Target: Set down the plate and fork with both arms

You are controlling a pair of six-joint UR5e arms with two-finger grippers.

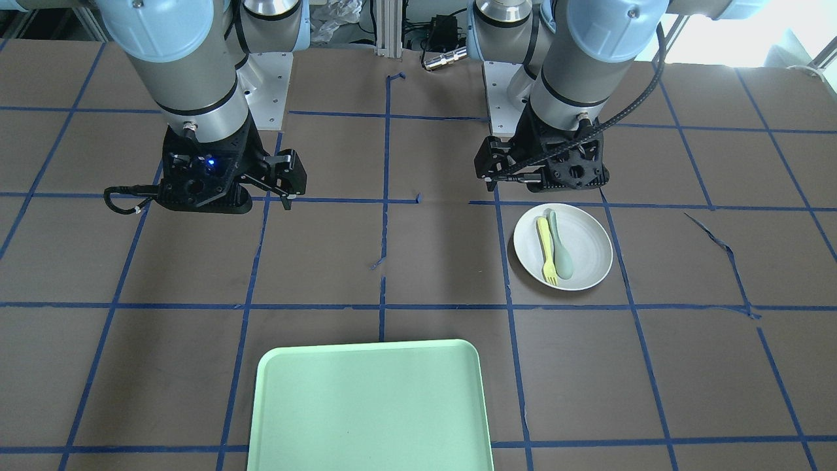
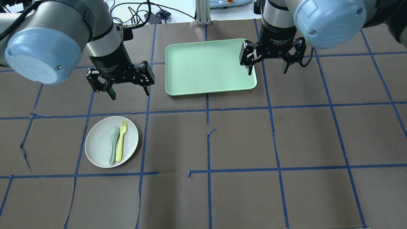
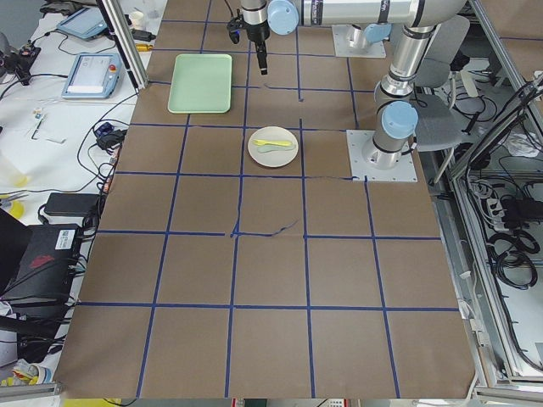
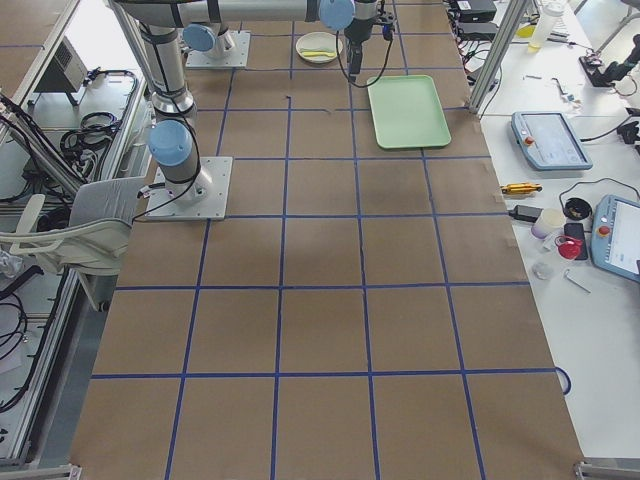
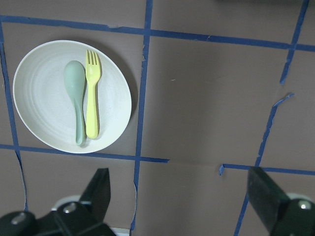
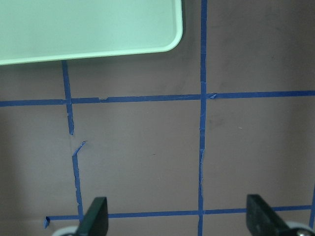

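Note:
The white plate [image 2: 98, 143] lies on the table's left side, also seen in the front view [image 1: 585, 242] and the left wrist view [image 5: 44, 98]. The pale-yellow fork [image 2: 120, 141] lies on it, beside a grey-green spoon [image 2: 113, 143]. My left gripper [image 2: 129, 93] is open and empty and hovers over the bare table to the right of the plate; the left wrist view [image 5: 181, 189] shows its fingers spread. My right gripper [image 2: 267, 70] is open and empty, above the bare table on the near side of the mint-green tray's right end.
The tray lies at the far middle of the table, with nothing on it. Blue tape lines form a grid on the brown table cover [image 2: 241, 143]. Screens, cables and small tools lie on a side bench [image 4: 560, 150] beyond the table.

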